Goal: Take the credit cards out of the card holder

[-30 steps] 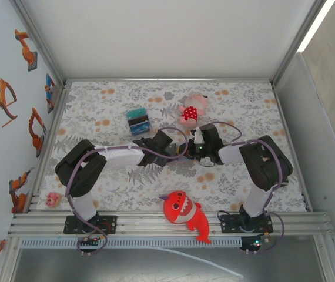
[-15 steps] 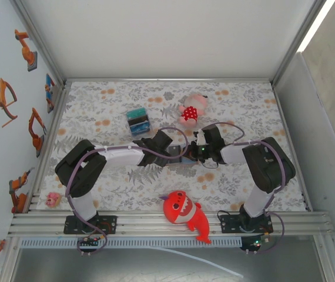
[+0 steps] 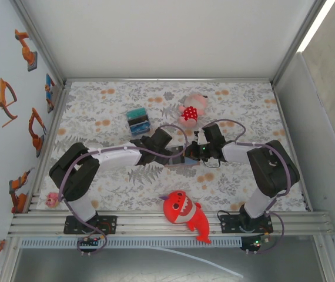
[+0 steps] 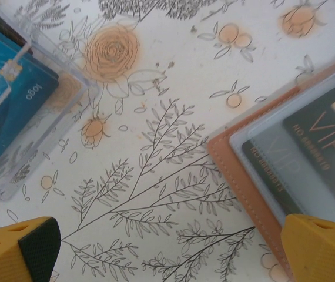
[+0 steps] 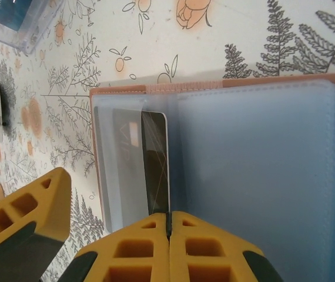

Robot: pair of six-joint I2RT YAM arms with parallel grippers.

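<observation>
On the top camera, the two arms meet over the middle of the bench [image 3: 244, 111]. The card holder [image 3: 186, 169] lies open directly under the right jaws and just to the right of the left jaws. A clear box [image 3: 137, 121] stands beyond the left jaws, well apart from them. A pink plush [image 3: 191, 108] lies beyond the right jaws, and a red plush [image 3: 184, 211] lies on the near side of both jaws.

On the left wrist camera, the left jaws are released and wide. I see the yellow fingers [image 4: 20, 249] in the two lower corners, with only printed bench between them. The tan corner of the card holder [image 4: 244, 176] reaches the right-hand finger; I cannot tell if it touches. In its clear sleeve lies a dark credit card [image 4: 323, 132] marked "VIP". The clear box [image 4: 14, 106] is ahead of the left-hand finger, further to the left.

On the right wrist camera, the right jaws are clenched. Their two fingers [image 5: 132, 252] press together on the near end of the dark credit card [image 5: 156, 164]. How far this card is out of the sleeve, I cannot tell. The card holder [image 5: 261, 153] spreads open ahead of these jaws and to their right. One yellow finger [image 5: 26, 217] of the left jaws stands to the left, just beside the holder's edge.
</observation>
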